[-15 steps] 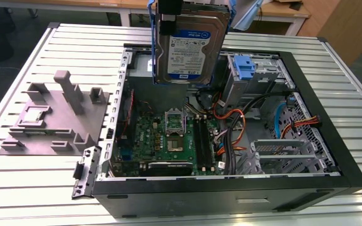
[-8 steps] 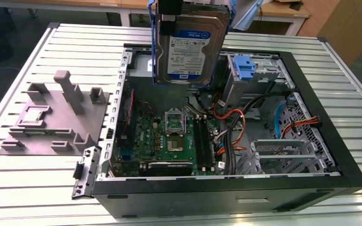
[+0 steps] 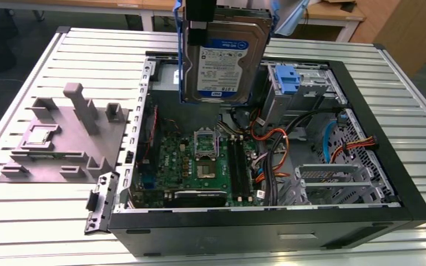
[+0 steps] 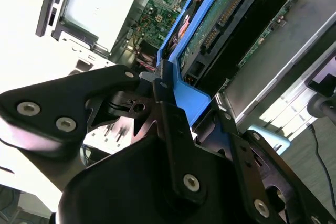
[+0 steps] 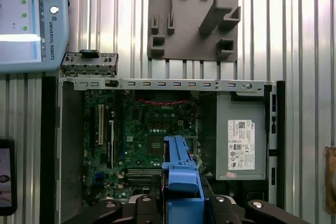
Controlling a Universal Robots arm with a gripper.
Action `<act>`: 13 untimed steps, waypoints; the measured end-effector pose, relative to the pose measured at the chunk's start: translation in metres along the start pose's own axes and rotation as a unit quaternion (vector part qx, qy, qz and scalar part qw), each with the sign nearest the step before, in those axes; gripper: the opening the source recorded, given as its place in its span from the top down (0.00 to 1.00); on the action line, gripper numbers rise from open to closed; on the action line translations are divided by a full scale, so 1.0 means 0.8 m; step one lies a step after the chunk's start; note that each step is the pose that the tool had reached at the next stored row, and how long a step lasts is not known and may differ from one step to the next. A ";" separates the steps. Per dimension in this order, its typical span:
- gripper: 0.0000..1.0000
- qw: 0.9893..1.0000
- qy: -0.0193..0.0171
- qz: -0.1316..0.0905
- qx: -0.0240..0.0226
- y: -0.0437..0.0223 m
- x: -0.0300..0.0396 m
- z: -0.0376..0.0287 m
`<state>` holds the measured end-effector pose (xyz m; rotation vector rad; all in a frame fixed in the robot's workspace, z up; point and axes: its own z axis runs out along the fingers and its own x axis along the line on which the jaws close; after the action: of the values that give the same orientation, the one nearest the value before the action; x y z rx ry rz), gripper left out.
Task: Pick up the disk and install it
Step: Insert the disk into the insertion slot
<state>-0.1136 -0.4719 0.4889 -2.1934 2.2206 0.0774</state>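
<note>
The disk [image 3: 221, 55], a silver drive with a white and blue label in a blue carrier frame, hangs upright above the back of the open computer case [image 3: 390, 183]. My gripper [image 3: 200, 14] is shut on its upper edge. In the second wrist view the black fingers [image 4: 168, 114] clamp the blue frame [image 4: 199, 100], and the computer's green motherboard shows beyond it. In the first wrist view the blue frame [image 5: 181, 171] stands over the motherboard [image 5: 142, 129].
A grey plastic stand [image 3: 65, 138] with upright posts sits on the slatted table at the exterior view's left. A bare blue bracket [image 3: 287, 80] stands in the drive cage, with orange cables [image 3: 276, 149] beside it. A teach pendant [image 5: 31, 19] lies by the case.
</note>
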 end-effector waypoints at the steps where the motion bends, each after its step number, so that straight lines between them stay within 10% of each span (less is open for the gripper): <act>1: 0.63 1.000 0.000 0.000 0.000 0.0000 0.0025 -0.0001; 13: 0.63 1.000 0.001 0.000 0.005 -0.0112 0.0226 0.0030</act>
<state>-0.1049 -0.4900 0.4854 -2.1905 2.2163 0.0646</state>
